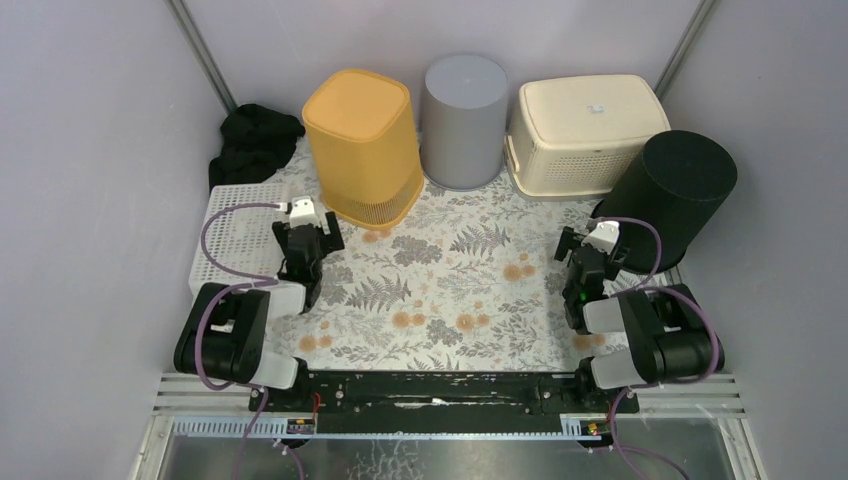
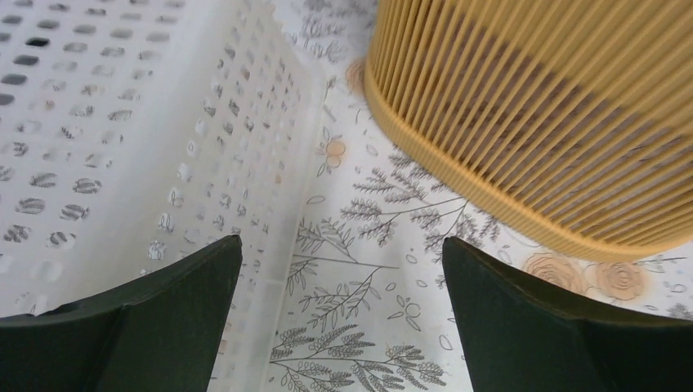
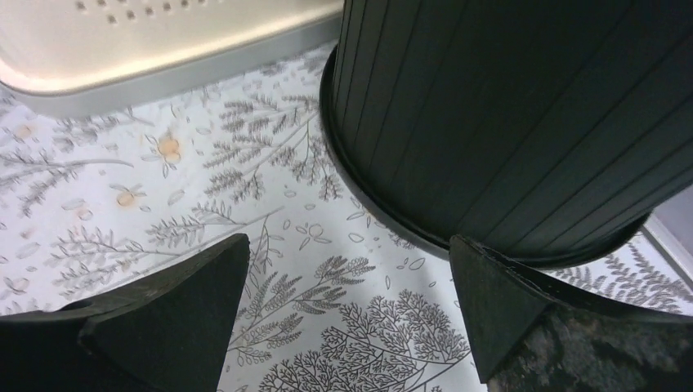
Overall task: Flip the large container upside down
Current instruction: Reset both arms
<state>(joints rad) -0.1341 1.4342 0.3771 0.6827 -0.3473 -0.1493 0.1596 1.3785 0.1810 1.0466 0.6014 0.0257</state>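
Containers line the far edge of the desk, all standing closed end up with their rims on the floral cloth (image 1: 450,280). There is a yellow bin (image 1: 362,145) toward the far left corner. A grey bin (image 1: 462,120) is just beside it, and a cream basket (image 1: 585,130) is toward the far right corner. A black bin (image 1: 670,195) stands at the right edge, just in front of the cream basket. I cannot tell which of them is meant as the large one. The cream basket has the broadest footprint in my overhead view.

A white perforated basket (image 1: 240,235) sits along the left edge, with a dark bundle of cloth (image 1: 255,140) behind it in the far left corner.

My left gripper (image 1: 318,236) hangs between the white basket and the yellow bin. On its wrist camera the fingers are spread wide (image 2: 342,245) with only the cloth between them. The perforated wall (image 2: 98,122) is to one side and the yellow ribs (image 2: 531,106) to the other.

My right gripper (image 1: 588,250) is close to the foot of the black bin. Its fingers are spread too (image 3: 350,241) and grip nothing. The black rim (image 3: 507,106) is just ahead and the cream basket's edge (image 3: 163,41) is beyond.
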